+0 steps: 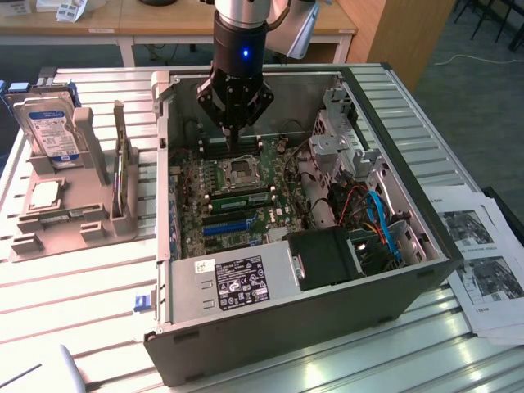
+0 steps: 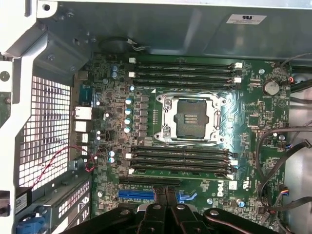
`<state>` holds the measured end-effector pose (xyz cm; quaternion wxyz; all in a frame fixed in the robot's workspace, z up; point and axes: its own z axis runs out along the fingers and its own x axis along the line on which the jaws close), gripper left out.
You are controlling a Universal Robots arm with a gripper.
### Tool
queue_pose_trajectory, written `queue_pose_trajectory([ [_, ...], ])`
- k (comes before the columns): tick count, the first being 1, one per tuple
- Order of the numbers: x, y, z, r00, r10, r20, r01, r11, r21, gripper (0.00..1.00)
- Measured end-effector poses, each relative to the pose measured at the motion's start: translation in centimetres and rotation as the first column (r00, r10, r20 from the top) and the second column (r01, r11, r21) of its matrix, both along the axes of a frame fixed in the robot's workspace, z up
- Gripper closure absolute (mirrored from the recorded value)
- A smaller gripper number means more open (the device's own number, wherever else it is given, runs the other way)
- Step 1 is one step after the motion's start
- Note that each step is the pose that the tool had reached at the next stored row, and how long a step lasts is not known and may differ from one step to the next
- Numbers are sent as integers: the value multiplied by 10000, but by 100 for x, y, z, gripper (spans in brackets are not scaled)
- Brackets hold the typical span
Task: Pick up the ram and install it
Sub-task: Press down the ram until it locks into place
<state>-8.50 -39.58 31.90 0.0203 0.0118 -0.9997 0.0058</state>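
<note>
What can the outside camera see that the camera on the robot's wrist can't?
The exterior view alone has the hard drive in its grey stand, the printed papers and the labelled power supply. Both views have the white-clipped memory slots behind the socket. Both share the motherboard, CPU socket, blue slot and the shut tool.

The black gripper (image 1: 235, 135) hides part of the far memory slots behind it in the exterior view. In the wrist view the black gripper fingers (image 2: 168, 214) are cut off by the picture's edge, and they cover part of the blue plastic expansion slot (image 2: 136, 194). The white label on the grey metal power supply (image 1: 241, 281) carries print too small to read. The printed paper sheets (image 1: 483, 262) run off the exterior view's right edge.
</note>
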Motion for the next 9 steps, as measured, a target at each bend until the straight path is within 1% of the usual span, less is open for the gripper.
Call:
queue_pose_trajectory([
  [5, -10, 0, -1, 10000, 0, 72, 0, 10000, 8, 90],
  [9, -10, 0, -1, 10000, 1, 75, -1, 10000, 7, 90],
])
